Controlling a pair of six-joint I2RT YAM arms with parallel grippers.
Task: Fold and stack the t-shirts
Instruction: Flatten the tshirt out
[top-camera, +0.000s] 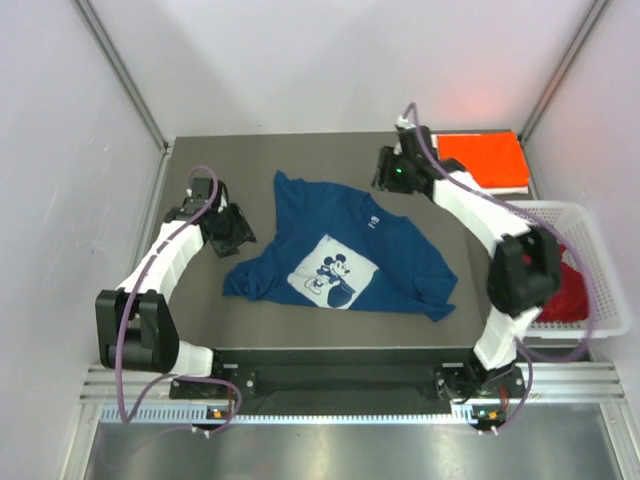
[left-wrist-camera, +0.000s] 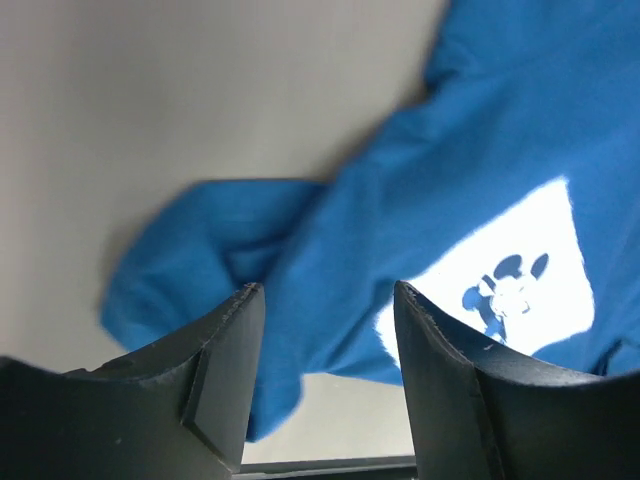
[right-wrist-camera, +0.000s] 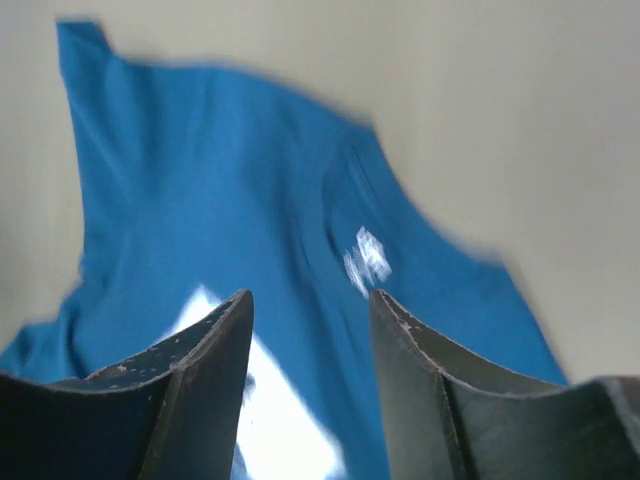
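While the blue shirt (top-camera: 340, 250) lies spread, print side up, in the middle of the tabletop (top-camera: 250, 320), I see both arms poised at its edges. My left pincer (top-camera: 228, 228) sits just off the shirt's left side, near a rumpled sleeve. Its wrist view shows the pincer (left-wrist-camera: 325, 300) released, with only the cloth (left-wrist-camera: 450, 150) showing between the fingers. My right pincer (top-camera: 390, 172) is at the far side, just beyond the collar. It is released too (right-wrist-camera: 310, 300), looking down on the shirt (right-wrist-camera: 220, 180), and the view is a little blurred. The white print (top-camera: 330, 272) shows a cartoon mouse. An orange shirt (top-camera: 485, 160) lies folded flat in the far right corner. A red shirt (top-camera: 565, 290) is bunched in the basket (top-camera: 600, 260) at the right edge, partly behind my right arm.
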